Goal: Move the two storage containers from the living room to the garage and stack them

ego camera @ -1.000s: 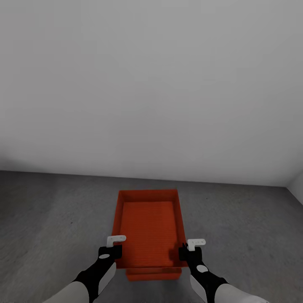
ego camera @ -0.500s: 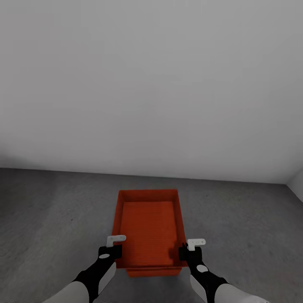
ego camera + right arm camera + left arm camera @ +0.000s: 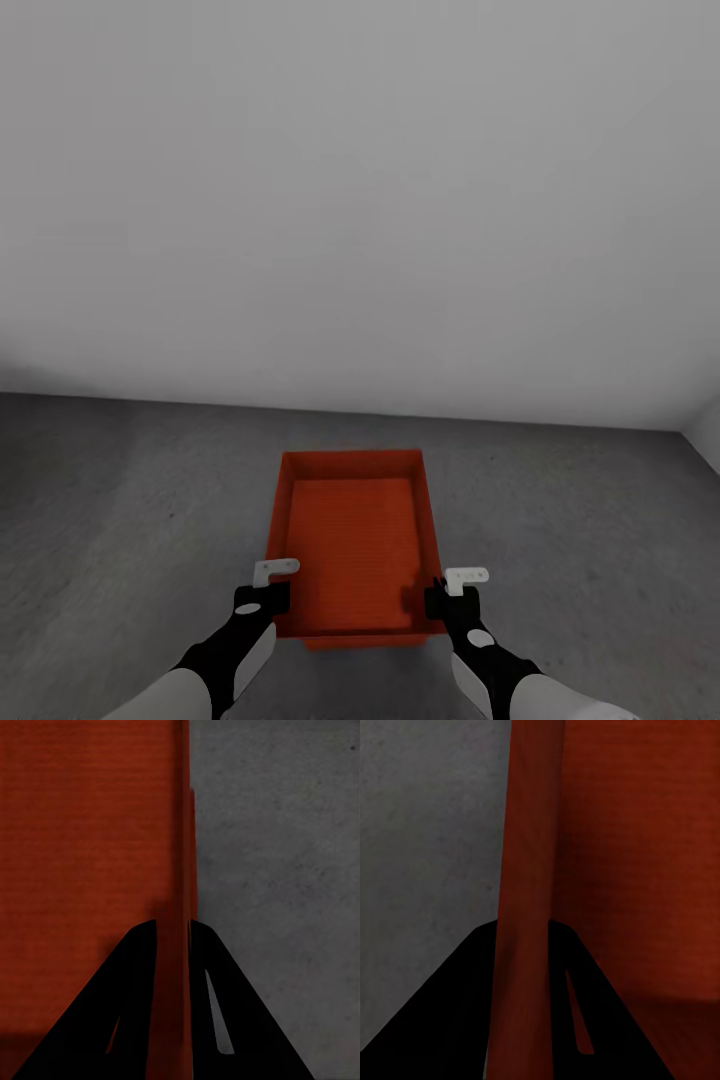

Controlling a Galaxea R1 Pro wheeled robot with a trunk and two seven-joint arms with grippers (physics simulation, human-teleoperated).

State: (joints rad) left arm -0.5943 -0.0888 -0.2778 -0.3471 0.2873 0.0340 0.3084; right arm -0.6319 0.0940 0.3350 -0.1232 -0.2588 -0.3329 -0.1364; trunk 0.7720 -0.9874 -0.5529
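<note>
Both grippers hold one orange-red storage container [image 3: 352,540] level over the dark grey concrete floor [image 3: 120,510] of the garage. My left gripper [image 3: 268,592] is shut on its left wall [image 3: 529,870]. My right gripper [image 3: 447,598] is shut on its right wall [image 3: 184,832]. In each wrist view the wall runs between the black fingers [image 3: 457,1020] [image 3: 240,1020]. Below the held container's near edge, a thin orange strip of the other storage container [image 3: 362,642] shows. The rest of it is hidden underneath.
A plain pale grey wall [image 3: 360,200] rises just beyond the container and meets the floor a short way ahead. A room corner [image 3: 700,430] shows at the far right. Bare concrete lies on both sides.
The view has shifted: the wall's foot sits higher in the picture. Less of the lower container now shows below the held one. Both grippers keep their hold.
</note>
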